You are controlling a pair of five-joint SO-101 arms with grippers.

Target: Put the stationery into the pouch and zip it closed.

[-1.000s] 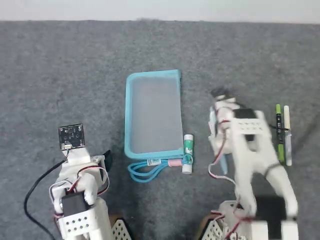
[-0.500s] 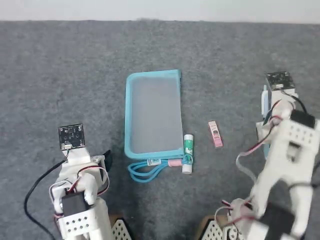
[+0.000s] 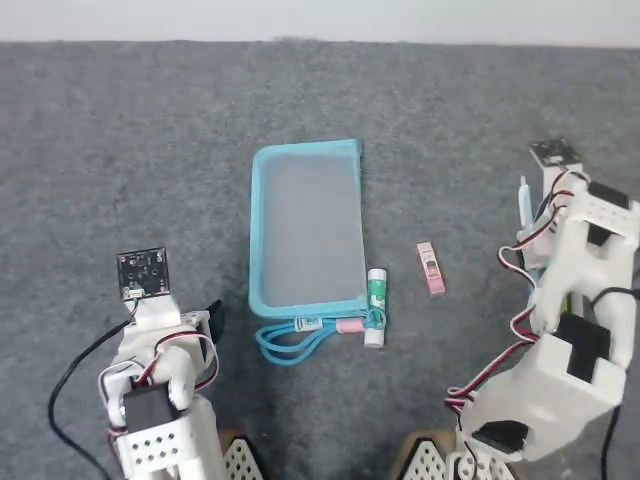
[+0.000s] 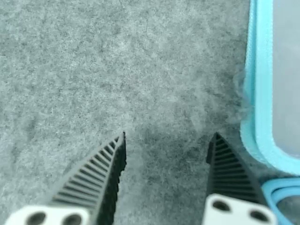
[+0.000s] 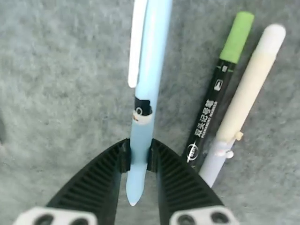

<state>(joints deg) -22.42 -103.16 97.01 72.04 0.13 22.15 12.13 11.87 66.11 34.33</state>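
Left gripper (image 4: 168, 138): spread wide over bare mat (image 4: 93, 70), beside the pouch (image 4: 262, 84)'s edge.
Right gripper (image 5: 138, 152): pinching the blue pen (image 5: 147, 79), green marker (image 5: 222, 84) and white pen (image 5: 246, 89) right beside.
Glue stick (image 3: 375, 305): touching the pouch's near corner.
Eraser (image 3: 431, 268): loose, between pouch and right arm.

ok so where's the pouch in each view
High view: pouch lies mid-table, glue stick at its corner.
Left wrist view: its teal edge runs just past the open left jaws.
Right wrist view: right jaws grip a blue pen beside a marker.
Shared landmark: blue cord at the pouch's corner, in the high and left wrist views.
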